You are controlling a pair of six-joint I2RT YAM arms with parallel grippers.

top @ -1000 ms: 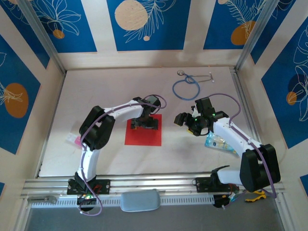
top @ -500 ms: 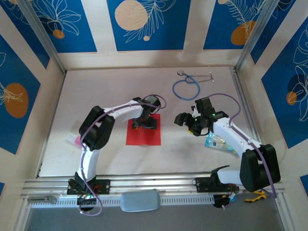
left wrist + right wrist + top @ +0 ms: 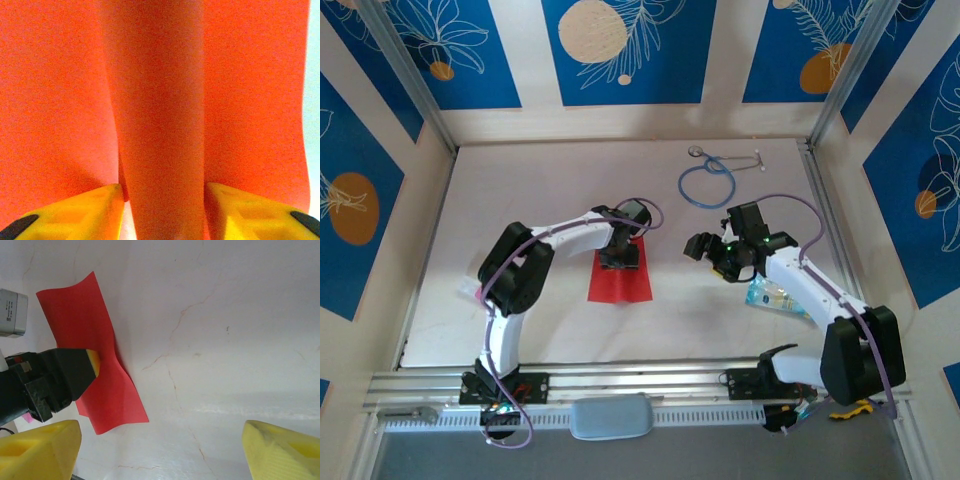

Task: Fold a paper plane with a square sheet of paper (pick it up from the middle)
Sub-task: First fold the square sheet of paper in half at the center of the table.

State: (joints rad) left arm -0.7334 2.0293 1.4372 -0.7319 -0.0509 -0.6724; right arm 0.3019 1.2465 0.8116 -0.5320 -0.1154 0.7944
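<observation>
Blue wall panels with white leaf drawings and orange and cream discs stand round a pale, faintly cracked surface point(image 3: 520, 200). Near its middle lies the thin, matte, bright red square sheet of paper point(image 3: 618, 287). It is not flat: its middle is humped into a ridge, and from above it looks narrower at the far end than at the near end. The paper is plain, with no print or marks.

The left hand point(image 3: 620, 257) is down on the far half of the sheet. In the left wrist view its two yellow fingers point(image 3: 80, 210) stand part-way together, each touching a flank of the ridge, so the red paper is squeezed between them.

The right hand point(image 3: 704, 247) hangs to the right of the sheet, apart from it. Its yellow fingers point(image 3: 280, 450) are spread wide with nothing between them, and bare surface lies below.

A blue stethoscope with a looped tube point(image 3: 707, 185) lies toward the far wall, well apart from the sheet. A clear plastic packet with light blue print point(image 3: 770, 297) rests under the right forearm; its print is too small to read. In the right wrist view a light grey block point(image 3: 11, 312) on the left arm carries small dark lettering, also unreadable.
</observation>
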